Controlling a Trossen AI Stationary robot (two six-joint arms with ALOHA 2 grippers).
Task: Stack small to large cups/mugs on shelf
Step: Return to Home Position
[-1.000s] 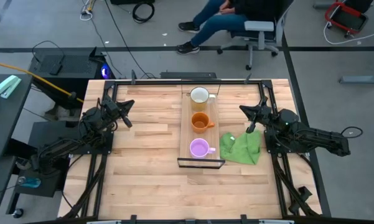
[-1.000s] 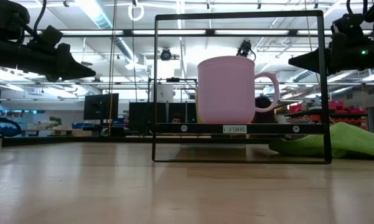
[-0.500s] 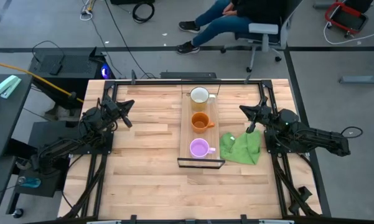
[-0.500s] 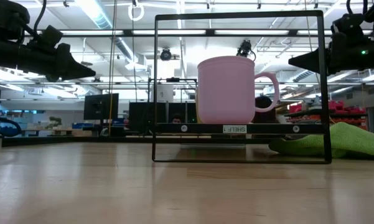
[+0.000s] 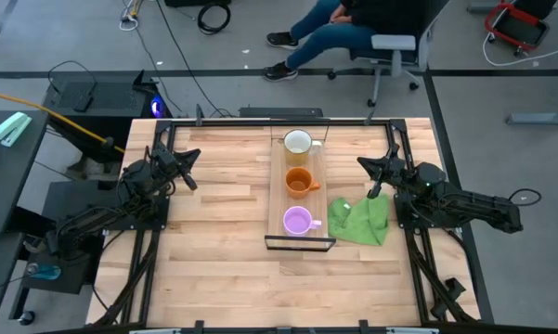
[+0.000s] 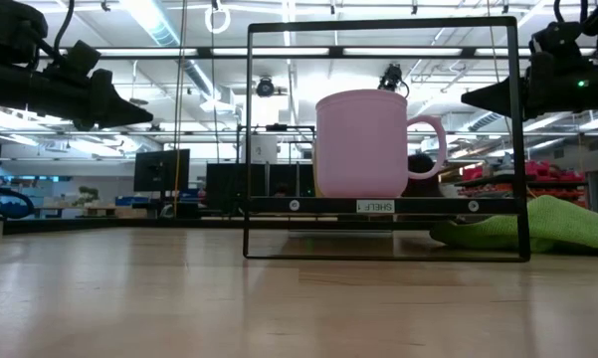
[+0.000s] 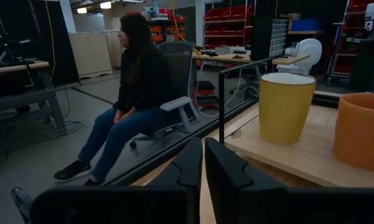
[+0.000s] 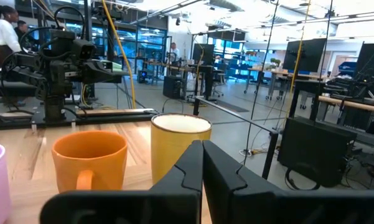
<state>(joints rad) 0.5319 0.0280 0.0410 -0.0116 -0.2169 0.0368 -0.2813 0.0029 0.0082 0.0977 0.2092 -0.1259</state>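
1. Reading the high view as a clock face with 12 at the far edge of the surface, you find the shelf at the centre. Its long axis runs 12 to 6, and its black frame is at the 6 end.
2. Three mugs stand upright on it in a row, apart from one another: the purple mug nearest 6, the orange mug in the middle, and the yellow-cream mug nearest 12. The orange mug is the smallest.
3. The purple and orange handles point toward 3. The yellow-cream handle points that way too.
4. Your left claw hangs above the surface at 9, well apart from the shelf. Its wrist view shows the fingers pressed together on nothing.
5. Your right claw hangs at 3, likewise pressed together and empty. It is near the green cloth, which lies just beside the shelf at about 4.
6. The row lies toward 3 from the left claw and toward 9 from the right claw, and the right claw is the nearer.
7. The stacking looks finished. In my judgement nothing remains to be done: each arm is already drawn back, left toward 9 and right toward 3.
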